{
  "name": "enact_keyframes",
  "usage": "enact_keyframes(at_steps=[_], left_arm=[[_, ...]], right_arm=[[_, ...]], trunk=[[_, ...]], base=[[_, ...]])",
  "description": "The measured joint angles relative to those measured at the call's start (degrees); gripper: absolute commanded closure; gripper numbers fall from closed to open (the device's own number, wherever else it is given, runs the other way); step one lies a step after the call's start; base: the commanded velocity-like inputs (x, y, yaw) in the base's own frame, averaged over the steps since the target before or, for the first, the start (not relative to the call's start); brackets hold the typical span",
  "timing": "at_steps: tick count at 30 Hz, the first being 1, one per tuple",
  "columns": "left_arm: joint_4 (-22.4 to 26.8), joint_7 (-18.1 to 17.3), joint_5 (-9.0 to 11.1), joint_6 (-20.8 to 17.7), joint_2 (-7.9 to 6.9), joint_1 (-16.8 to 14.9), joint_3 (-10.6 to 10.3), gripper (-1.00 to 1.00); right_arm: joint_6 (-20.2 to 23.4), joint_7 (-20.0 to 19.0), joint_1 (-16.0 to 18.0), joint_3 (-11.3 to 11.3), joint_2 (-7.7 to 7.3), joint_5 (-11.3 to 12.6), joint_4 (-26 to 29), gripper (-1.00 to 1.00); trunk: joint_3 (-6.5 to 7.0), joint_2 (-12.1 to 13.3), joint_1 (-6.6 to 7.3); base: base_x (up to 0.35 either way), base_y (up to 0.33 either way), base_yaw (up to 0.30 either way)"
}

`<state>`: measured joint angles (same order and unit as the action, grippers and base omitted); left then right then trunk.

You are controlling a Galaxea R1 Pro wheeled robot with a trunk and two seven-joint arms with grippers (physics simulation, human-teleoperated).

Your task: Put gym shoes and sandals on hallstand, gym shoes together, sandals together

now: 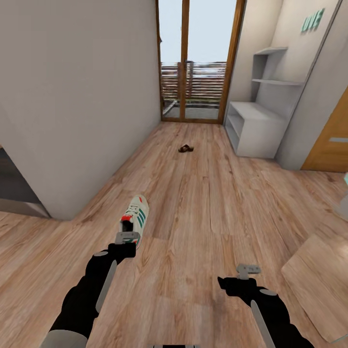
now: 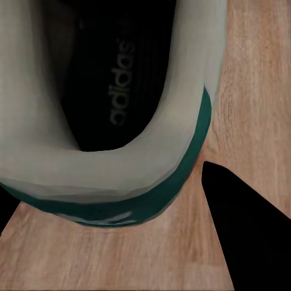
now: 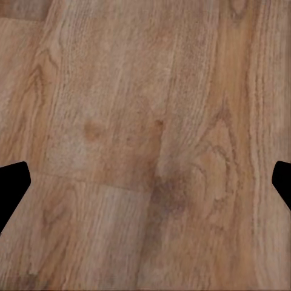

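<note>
The gym shoe (image 1: 135, 216) is cream-white with green stripes and a red tongue. The sandal (image 1: 186, 148) is dark brown; the corridor floor (image 1: 208, 208) is light brown, grained wood.

Even, soft daylight filled the corridor, brightest at the tall wood-framed glass door (image 1: 200, 60) at the far end, and the light brown wood-plank floor (image 1: 208, 203) carried almost no cast shadows or glare. The head view bent straight lines outward toward its edges, with the pale grey wall (image 1: 77, 96) on the left leaning, and its rendered surfaces looked slightly soft. In the left wrist view the cream-white sneaker with green trim (image 2: 109, 182) loomed close and blurred, its inside nearly black.
</note>
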<state>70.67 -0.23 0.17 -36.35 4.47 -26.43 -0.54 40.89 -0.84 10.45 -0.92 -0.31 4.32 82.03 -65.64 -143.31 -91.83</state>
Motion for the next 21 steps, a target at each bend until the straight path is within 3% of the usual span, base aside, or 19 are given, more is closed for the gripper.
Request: enact_keyframes(at_steps=[21], left_arm=[[0.0,0.0,0.0,0.0,0.00,0.0,0.0,1.00]], right_arm=[[0.1,0.0,0.0,0.1,-0.03,0.2,0.3,-1.00]], trunk=[[0.00,0.0,0.00]], base=[[0.347,-0.002,0.000]])
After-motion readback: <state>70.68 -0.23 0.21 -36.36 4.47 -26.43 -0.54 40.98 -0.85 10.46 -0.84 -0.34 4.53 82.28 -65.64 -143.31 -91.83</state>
